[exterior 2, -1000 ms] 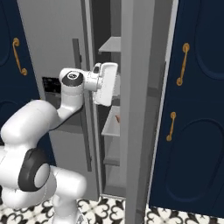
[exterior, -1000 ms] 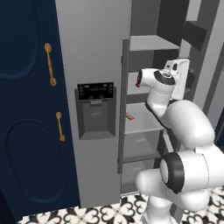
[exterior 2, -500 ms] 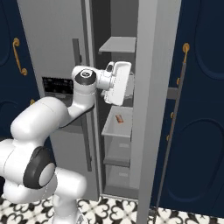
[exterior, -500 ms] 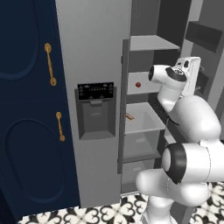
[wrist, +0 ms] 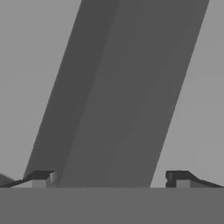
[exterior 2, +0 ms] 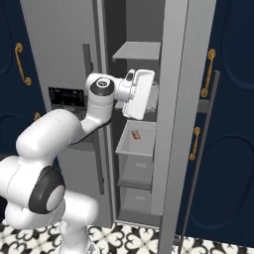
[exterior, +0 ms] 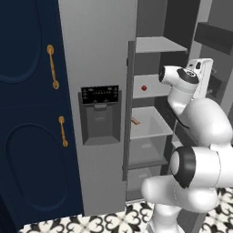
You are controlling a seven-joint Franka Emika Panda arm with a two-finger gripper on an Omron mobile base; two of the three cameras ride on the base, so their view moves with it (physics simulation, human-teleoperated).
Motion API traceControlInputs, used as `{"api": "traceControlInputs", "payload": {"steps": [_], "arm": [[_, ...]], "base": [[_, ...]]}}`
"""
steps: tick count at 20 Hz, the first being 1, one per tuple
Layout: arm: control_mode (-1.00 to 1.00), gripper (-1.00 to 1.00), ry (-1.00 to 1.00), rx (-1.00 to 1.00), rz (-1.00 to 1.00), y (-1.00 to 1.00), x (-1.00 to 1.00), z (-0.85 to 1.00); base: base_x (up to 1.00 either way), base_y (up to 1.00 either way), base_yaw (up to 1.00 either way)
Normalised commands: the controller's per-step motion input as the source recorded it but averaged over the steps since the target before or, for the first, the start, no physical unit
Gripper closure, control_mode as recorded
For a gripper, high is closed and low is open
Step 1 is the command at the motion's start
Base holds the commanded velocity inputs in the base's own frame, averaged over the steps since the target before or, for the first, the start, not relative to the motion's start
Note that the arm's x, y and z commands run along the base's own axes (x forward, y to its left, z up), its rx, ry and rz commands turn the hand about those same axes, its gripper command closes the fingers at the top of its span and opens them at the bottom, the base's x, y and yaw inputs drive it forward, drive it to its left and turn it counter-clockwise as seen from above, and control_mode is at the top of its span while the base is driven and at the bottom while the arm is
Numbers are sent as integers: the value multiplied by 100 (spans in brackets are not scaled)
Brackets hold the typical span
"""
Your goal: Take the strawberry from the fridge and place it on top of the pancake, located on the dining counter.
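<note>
Hand view has the gripper (wrist: pixel 109 179) spread wide, 2 dark fingertips (wrist: pixel 41 177) far apart at the bottom with nothing between them — just slanted grey panels of the fridge interior ahead, too plain to say which surface is which.

Left base view, near to far: the white arm rises at the lower right, its wrist up level with the middle shelves, and the hand sits at the right side of the open fridge (exterior: pixel 98 54) compartment. Past it, the strawberry (exterior: pixel 144 88) sits on a shelf (exterior: pixel 150 91) about midway up, a tiny red dot well apart from the hand. 1 shelf down there's a small thin orange item (exterior: pixel 135 121) lying on a drawer top (exterior: pixel 148 127). The left fridge door is shut, with the black dispenser panel (exterior: pixel 100 95) on it.

Right base view shows the hand in front of the open compartment — navy cabinets (exterior 2: pixel 233 124) with brass handles on both sides.
</note>
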Motion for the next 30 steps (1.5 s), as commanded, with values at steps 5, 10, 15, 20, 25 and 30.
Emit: {"api": "traceControlInputs", "payload": {"steps": [5,10,15,20,25,30], "arm": [[-100,-100,0,0,10,45,-28,1],[-100,-100,8,2,15,97,-25,-5],[-100,-100,-12,36,0,98,-9,-49],[-100,-100,-12,69,-2,74,-20,-81],[-100,-100,-13,79,-3,69,-18,-79],[-100,-100,-25,73,-1,61,-27,-72]], "base": [[0,0,0],[0,0,0],[0,0,0],[0,0,0],[0,0,0],[0,0,0]]}}
